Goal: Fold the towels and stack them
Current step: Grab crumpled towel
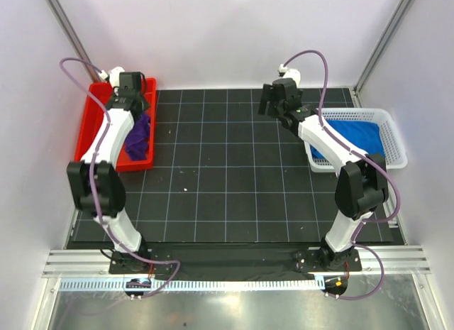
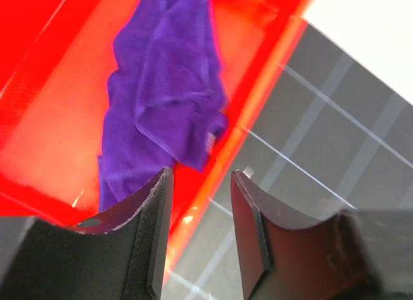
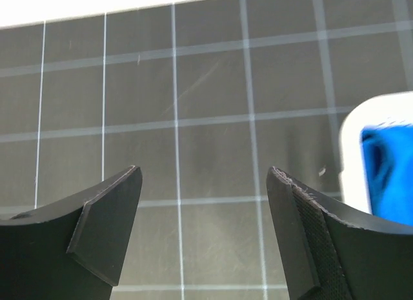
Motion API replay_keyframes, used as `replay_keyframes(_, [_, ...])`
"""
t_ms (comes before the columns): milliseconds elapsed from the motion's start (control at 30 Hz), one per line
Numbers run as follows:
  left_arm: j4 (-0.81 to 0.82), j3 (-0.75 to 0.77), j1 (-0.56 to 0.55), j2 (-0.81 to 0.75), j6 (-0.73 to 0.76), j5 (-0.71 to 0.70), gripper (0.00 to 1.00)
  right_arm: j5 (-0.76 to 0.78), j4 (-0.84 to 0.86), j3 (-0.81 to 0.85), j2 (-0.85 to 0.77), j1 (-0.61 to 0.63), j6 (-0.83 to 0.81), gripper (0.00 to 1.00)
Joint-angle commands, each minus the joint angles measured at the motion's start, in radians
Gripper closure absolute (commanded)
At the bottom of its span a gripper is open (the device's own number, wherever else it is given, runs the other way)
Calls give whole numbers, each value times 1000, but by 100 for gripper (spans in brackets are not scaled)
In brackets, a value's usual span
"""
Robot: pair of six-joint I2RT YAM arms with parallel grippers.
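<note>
I am watching the black gridded table mat point(image 1: 227, 174) and placing everything against it. The red plastic tray point(image 1: 96, 121) is sitting along the mat's far-left edge. The crumpled deep purple terry towel point(image 1: 140, 135) is lying inside it, bunching toward the tray wall that borders the mat. The left gripper point(image 2: 201, 184) is hovering over that wall with its jaws spread and nothing between them. The towel's near end is showing just past the fingertips.

The white mesh basket point(image 1: 394, 142) is resting on the mat's right edge, and the royal blue terry towel point(image 1: 355, 135) is filling it. The right gripper point(image 3: 203, 177) is hanging above the mat's far squares beside the basket rim, jaws spread wide and gripping nothing. Between the two arms I am seeing the mat's broad central grid.
</note>
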Motion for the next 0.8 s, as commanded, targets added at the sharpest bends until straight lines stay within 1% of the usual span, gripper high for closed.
replay_keyframes(0, [51, 92, 51, 148, -3, -56, 56, -111, 84, -50, -55, 0, 54, 16])
replay_keyframes(67, [74, 131, 60, 212, 3, -71, 56, -140, 91, -70, -62, 0, 57, 18])
replay_keyframes(100, [82, 164, 93, 262, 9, -68, 56, -162, 109, -81, -65, 0, 62, 18])
replay_keyframes(233, [91, 240, 127, 385, 26, -62, 57, -188, 118, -97, -68, 0, 65, 19])
replay_keyframes(333, [81, 263, 146, 434, 25, -58, 57, -199, 121, -100, -71, 0, 72, 19])
replay_keyframes(600, [75, 272, 174, 477, 25, -45, 58, -246, 137, -109, -56, 1, 91, 20])
replay_keyframes(767, [75, 272, 187, 502, 28, -16, 60, -243, 132, -107, -53, 1, 91, 21])
